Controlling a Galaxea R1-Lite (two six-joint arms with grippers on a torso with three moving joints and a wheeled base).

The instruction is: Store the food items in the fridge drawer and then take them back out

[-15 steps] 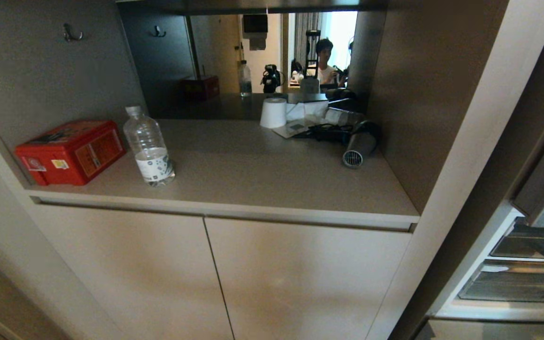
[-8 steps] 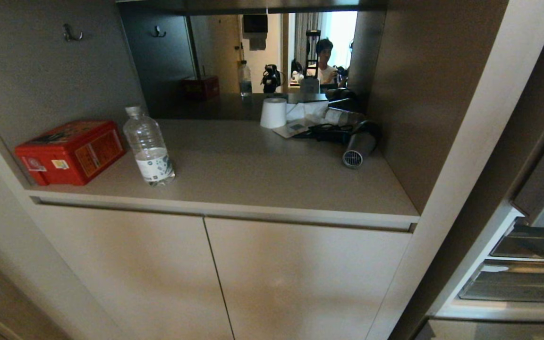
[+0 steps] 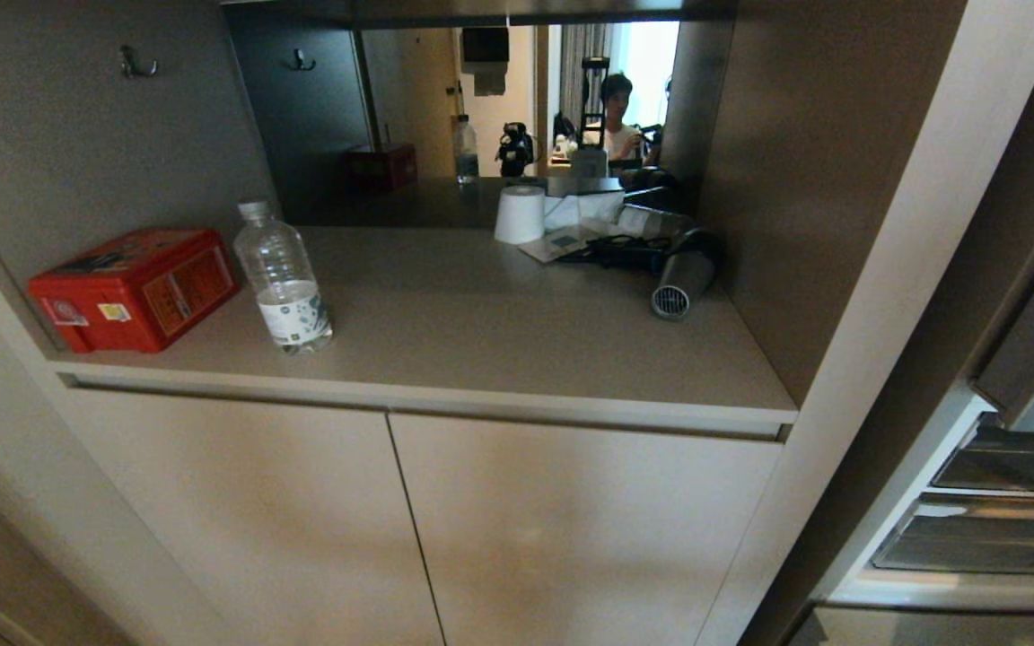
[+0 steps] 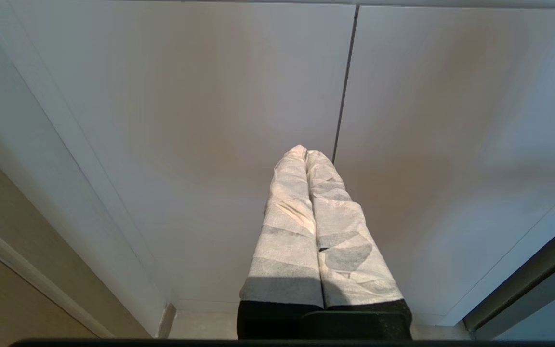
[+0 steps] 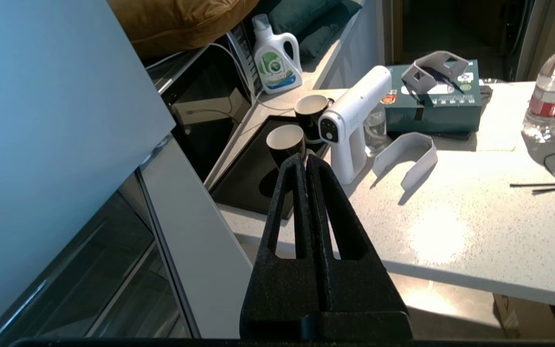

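Beige cabinet doors (image 3: pixel 409 529) fill the nearest part of the head view, and neither arm shows there. The left hand (image 4: pixel 305 155), its fingers wrapped in pale cloth and pressed flat together with nothing between them, hangs parked in front of those same doors, probably kept out of the way while the other arm works. The right hand (image 5: pixel 305 161) is also closed tight and empty; its black fingers point past a pale fridge door (image 5: pixel 41 120) toward a speckled white surface (image 5: pixel 451 231) that carries two dark mugs (image 5: pixel 285 143), a white spray gun (image 5: pixel 352 123), a green box (image 5: pixel 434 108) and a water bottle (image 5: pixel 551 103). Beyond the cabinet doors, the grey-brown surface (image 3: pixel 481 332) holds a red box (image 3: pixel 133 287) and a clear bottle (image 3: pixel 284 278) toward the left, with a white paper roll (image 3: pixel 520 213) and a grey hair dryer (image 3: pixel 683 278) pushed to the back right. At the right edge the open fridge shows clear drawers (image 3: pixel 993 529) stacked between white rails; which of them is the wide shallow one I cannot tell. No pepper or potato appears in any view, so whether they sit inside a drawer or elsewhere is hidden. Farthest off, a mirror (image 3: pixel 499 108) at the back reflects a seated person.
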